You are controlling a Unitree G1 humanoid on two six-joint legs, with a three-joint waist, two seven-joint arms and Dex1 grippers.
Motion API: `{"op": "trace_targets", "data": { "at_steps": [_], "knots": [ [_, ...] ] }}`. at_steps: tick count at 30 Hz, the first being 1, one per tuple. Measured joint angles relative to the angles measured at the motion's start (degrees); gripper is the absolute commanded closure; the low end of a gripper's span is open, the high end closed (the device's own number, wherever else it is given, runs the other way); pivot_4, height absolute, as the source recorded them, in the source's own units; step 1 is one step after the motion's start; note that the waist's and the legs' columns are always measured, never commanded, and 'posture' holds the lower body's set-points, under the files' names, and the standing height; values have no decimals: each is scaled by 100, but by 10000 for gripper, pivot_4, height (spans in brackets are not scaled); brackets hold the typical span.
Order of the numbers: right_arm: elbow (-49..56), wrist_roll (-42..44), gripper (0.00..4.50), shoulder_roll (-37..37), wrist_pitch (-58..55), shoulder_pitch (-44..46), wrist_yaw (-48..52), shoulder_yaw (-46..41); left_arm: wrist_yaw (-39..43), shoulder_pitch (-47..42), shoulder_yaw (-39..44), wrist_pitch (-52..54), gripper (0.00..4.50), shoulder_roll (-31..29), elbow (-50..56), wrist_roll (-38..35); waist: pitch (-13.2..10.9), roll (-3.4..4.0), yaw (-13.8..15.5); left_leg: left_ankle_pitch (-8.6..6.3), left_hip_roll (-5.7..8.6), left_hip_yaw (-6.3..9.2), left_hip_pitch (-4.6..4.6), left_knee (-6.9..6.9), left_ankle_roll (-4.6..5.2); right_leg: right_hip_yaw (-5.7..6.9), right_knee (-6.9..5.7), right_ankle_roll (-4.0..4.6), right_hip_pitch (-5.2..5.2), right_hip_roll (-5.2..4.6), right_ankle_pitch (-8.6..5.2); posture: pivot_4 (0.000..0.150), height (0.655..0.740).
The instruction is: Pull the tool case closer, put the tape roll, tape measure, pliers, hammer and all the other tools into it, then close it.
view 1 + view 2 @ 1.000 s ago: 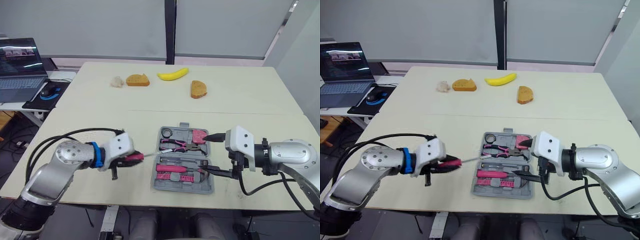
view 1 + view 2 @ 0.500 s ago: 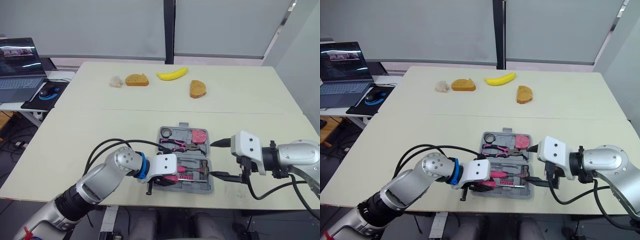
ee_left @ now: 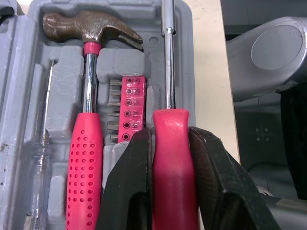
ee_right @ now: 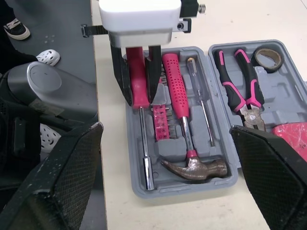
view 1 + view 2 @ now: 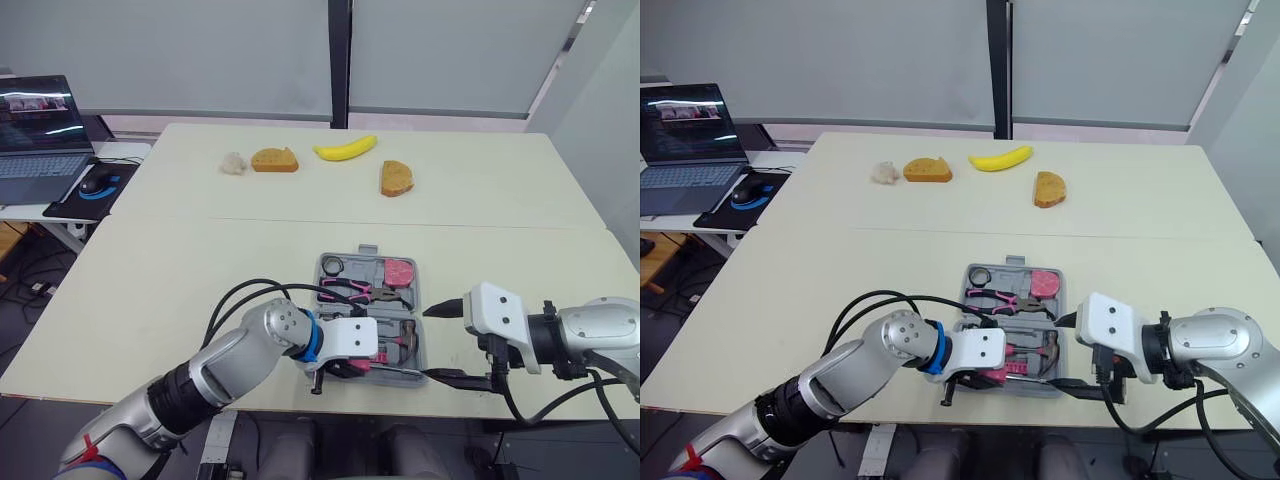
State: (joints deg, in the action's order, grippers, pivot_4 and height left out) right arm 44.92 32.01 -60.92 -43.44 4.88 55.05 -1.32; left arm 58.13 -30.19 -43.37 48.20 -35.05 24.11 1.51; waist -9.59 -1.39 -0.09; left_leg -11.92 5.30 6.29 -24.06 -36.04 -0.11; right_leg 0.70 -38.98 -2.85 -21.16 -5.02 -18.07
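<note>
From the head camera, the grey moulded-plastic tool case (image 5: 318,285) lies open and flat on the pale, smooth desk (image 5: 200,260), near its front edge and between the two arms. The left end effector (image 5: 352,366) reaches in over the case's front half. The right end effector (image 5: 447,342) hangs just beside the case's right edge, its two black fingers spread wide with nothing between them. Well behind, a curved yellow banana (image 5: 346,149) rests on the far desk.

In the left wrist view, the black textured fingers (image 3: 129,191) pinch the glossy pink handle of a screwdriver (image 3: 171,158). Its thin steel shaft runs along the groove by the case's rim. Beside it sit a pink bit holder (image 3: 130,108) with a row of small bits, and a hammer (image 3: 88,96) with a dull brown claw head, chromed neck and dimpled pink grip. A clear-handled screwdriver (image 3: 41,163) lies in the next slot.

In the right wrist view, pliers (image 4: 242,98) with pink-and-black handles lie in the other half, next to a ring-shaped black tape roll (image 4: 267,57) and a rounded pink tape measure (image 4: 292,139).
</note>
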Motion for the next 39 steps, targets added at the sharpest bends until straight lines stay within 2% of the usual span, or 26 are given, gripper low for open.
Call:
{"op": "trace_targets", "data": {
  "at_steps": [19,21,22,27,36,39],
  "knots": [
    [127,84,0,-63,-90,-199,-19,-257,-119,10,-223,-31,37393,149,-271,316,0,0,13,0,2,0,0,-2,0,0,0,0,3,-1,0,1500,7400],
    [127,84,0,-85,-90,-206,-16,-294,-114,24,-223,-89,30107,153,-274,312,0,0,12,0,2,0,0,-3,0,0,0,0,4,-2,0,1500,7400],
    [127,83,0,-88,-90,-206,-16,-307,-114,26,-212,-121,28121,157,-273,306,0,0,12,0,2,1,0,-3,0,0,0,0,4,-2,0,1500,7400],
    [125,77,0,-87,-89,-197,-16,-301,-4,123,-175,-161,12120,229,-252,166,0,0,8,0,1,1,0,-3,0,0,0,0,3,-1,0,1500,7400],
    [49,14,0,-58,-3,-60,-38,-130,252,-2,471,69,12120,34,140,-473,0,0,-1,1,0,0,3,-4,0,0,-1,-1,3,-1,0,1500,7400],
    [-50,-61,0,-10,61,24,-43,-26,294,200,1240,-336,12120,-116,130,-844,1,1,-14,1,-5,1,5,-2,-1,0,-3,0,1,1,0,1500,7400]
  ]
}}
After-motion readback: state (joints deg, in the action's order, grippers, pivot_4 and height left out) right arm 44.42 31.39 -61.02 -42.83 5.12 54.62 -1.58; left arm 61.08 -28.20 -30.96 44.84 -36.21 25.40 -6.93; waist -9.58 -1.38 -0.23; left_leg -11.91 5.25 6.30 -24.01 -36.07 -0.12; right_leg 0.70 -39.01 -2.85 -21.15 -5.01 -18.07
